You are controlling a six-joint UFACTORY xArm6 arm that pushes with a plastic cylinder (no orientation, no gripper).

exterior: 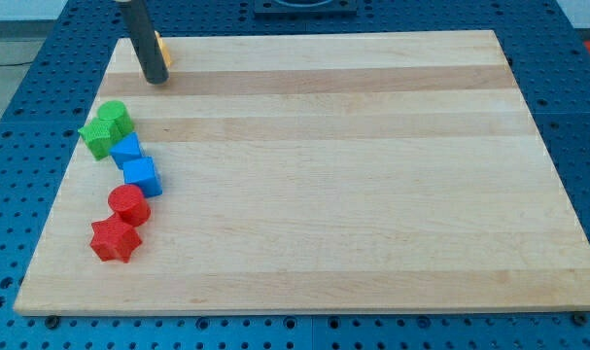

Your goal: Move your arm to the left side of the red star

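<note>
The red star (114, 240) lies near the board's left edge, toward the view's bottom left. My tip (156, 78) is near the board's top left corner, far above the star and slightly to its right. A red cylinder (129, 203) touches the star's upper right. Above that sit a blue cube (141, 176), another blue block (126, 150), a green star (97, 138) and a green cylinder (115, 117), all in a close chain. A yellow-orange block (164, 51) is mostly hidden behind the rod.
The wooden board (333, 175) rests on a blue perforated table (13, 97). The board's left edge runs just left of the block chain.
</note>
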